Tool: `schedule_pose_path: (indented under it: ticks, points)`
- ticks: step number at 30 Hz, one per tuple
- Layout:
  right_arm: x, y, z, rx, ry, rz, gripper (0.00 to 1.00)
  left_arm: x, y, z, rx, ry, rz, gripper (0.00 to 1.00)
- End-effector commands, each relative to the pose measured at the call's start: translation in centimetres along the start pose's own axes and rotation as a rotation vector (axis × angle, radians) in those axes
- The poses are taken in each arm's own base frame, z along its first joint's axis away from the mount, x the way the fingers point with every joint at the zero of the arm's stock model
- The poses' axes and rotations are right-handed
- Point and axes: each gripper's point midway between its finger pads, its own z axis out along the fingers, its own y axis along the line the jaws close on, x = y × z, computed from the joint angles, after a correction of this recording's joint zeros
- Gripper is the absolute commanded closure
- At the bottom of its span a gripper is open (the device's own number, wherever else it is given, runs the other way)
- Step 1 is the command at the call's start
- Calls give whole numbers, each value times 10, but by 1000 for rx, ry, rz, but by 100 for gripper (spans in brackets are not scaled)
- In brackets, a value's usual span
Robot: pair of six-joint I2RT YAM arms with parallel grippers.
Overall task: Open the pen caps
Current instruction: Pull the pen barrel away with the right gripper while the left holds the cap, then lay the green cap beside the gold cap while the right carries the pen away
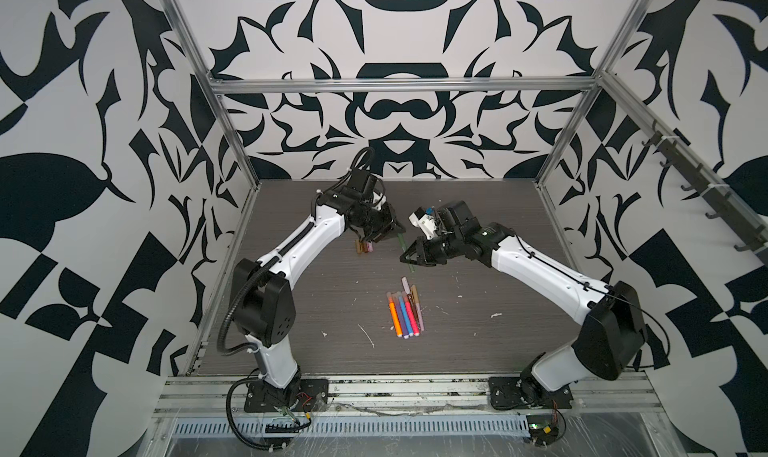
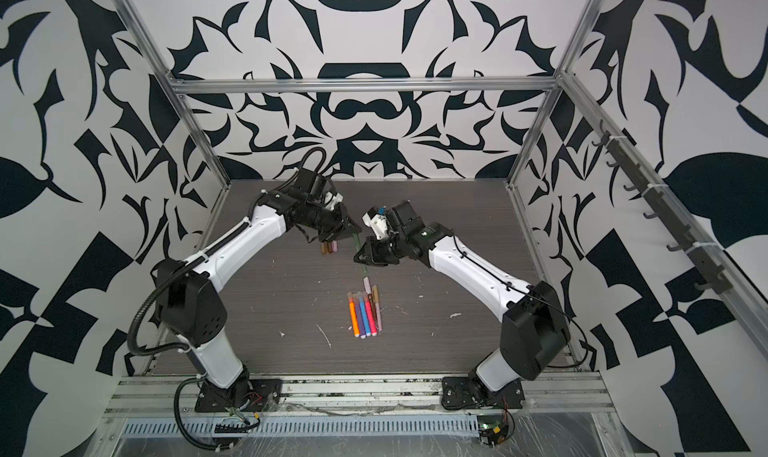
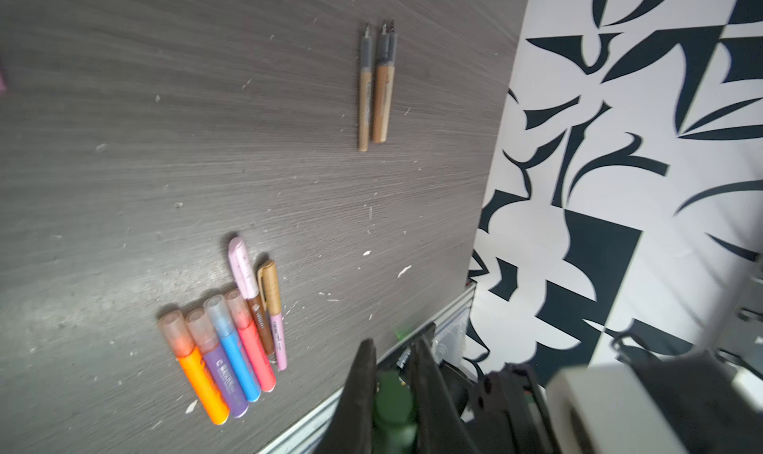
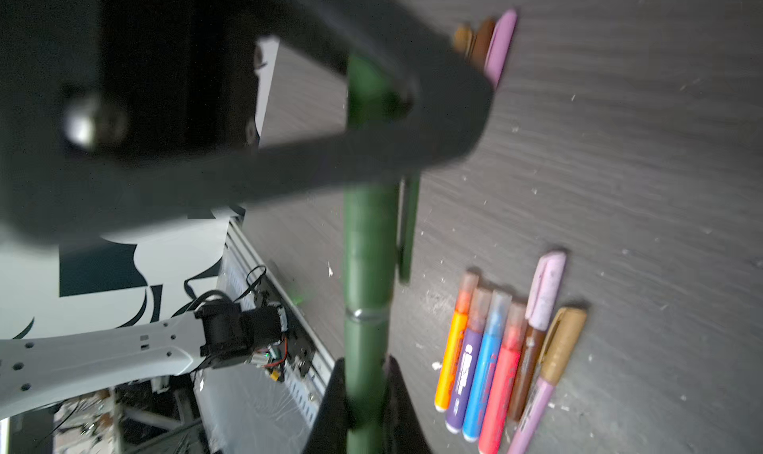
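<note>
While both jaws pinch one pen, its long axis sets the pull.

I read the green pen (image 4: 364, 348) as held off the tabletop (image 1: 478, 226) between the arms. The left jaws are clamped on the far end of its clip-bearing green cap (image 4: 366, 241). The right jaws are closed on the barrel, on the side toward the row of capped pens (image 1: 404, 315). The cap seam sits between the grips, closer to the right jaws. The left arm (image 1: 291, 243) dips its wrist; the right arm (image 1: 532, 264) reaches in low. My judgement: separate straight along the axis.
</note>
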Motion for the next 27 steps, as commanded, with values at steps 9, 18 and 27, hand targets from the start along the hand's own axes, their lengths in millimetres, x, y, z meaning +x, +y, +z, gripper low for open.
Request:
schedule_pose_path:
  ticks: [9, 18, 27]
  points:
    - [59, -15, -19, 55, -1, 113, 100, -94, 55, -17, -137, -166, 13, 100]
    - [62, -28, -33, 120, -55, 126, 100, -67, 174, -22, -383, -76, -120, 100]
    - [67, -30, -47, 155, -76, 127, 100, -52, 227, -12, -466, 51, -147, 100]
